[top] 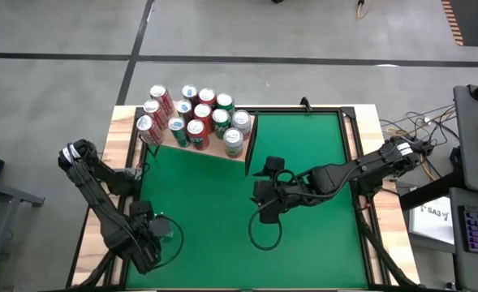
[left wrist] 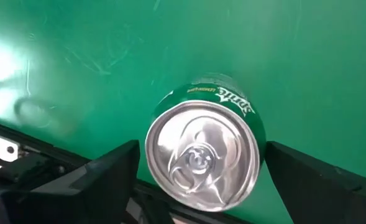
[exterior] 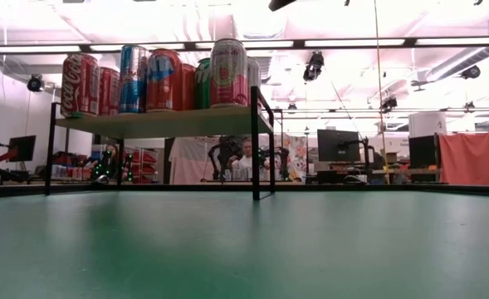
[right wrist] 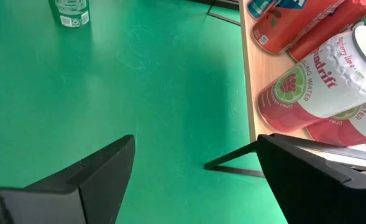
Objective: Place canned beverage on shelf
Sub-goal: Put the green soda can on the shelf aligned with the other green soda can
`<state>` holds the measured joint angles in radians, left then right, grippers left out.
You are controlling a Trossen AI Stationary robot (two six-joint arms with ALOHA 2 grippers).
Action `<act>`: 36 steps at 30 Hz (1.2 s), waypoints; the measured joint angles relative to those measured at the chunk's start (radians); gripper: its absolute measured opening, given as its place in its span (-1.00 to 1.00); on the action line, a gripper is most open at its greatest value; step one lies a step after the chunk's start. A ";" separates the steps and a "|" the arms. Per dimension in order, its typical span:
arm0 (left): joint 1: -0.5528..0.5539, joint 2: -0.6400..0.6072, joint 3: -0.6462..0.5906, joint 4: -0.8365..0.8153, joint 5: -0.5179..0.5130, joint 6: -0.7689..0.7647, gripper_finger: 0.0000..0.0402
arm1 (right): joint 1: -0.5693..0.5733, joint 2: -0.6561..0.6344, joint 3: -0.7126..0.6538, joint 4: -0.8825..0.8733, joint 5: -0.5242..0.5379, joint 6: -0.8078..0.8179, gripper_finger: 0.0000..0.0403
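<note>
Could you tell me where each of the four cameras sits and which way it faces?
High: overhead, looking down; both arms, shelf.
Low: table height, looking level under the shelf; no arm.
Left wrist: over a green can, own fingers apart.
Right wrist: toward the shelf, fingers apart.
Shared: high and right wrist show shelved cans.

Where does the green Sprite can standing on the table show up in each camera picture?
High view: Sprite can at lower left, under the left gripper.
Low view: not in it.
Left wrist view: centre, seen top-on between the two dark fingers.
Right wrist view: top left corner, far off.
Shared landmark: the green table.
</note>
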<state>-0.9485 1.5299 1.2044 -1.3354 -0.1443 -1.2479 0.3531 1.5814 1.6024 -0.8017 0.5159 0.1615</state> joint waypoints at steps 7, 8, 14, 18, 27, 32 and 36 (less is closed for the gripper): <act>0.002 -0.001 -0.064 0.090 -0.026 -0.010 0.61 | 0.000 0.001 0.000 0.015 0.000 0.003 0.62; 0.002 -0.001 -0.071 0.099 -0.026 -0.014 0.59 | 0.000 0.004 0.000 0.020 0.000 0.003 0.62; 0.001 0.003 -0.051 0.081 -0.039 -0.018 0.42 | 0.000 0.005 0.000 0.030 -0.003 0.006 0.62; 0.005 -0.002 0.031 0.060 -0.112 -0.018 0.42 | 0.004 0.009 -0.014 0.066 -0.035 0.010 0.62; 0.093 -0.002 0.260 -0.085 -0.338 -0.018 0.42 | 0.007 0.093 -0.065 0.277 -0.049 -0.056 0.62; 0.164 -0.003 0.349 -0.115 -0.462 -0.019 0.42 | 0.007 0.156 -0.065 0.392 -0.049 -0.110 0.62; 0.223 -0.003 0.384 -0.117 -0.494 -0.005 0.42 | 0.007 0.184 -0.064 0.512 -0.045 -0.137 0.62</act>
<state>-0.7259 1.5272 1.5883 -1.4524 -0.6386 -1.2526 0.3599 1.7653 1.5379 -0.2895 0.4712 0.0248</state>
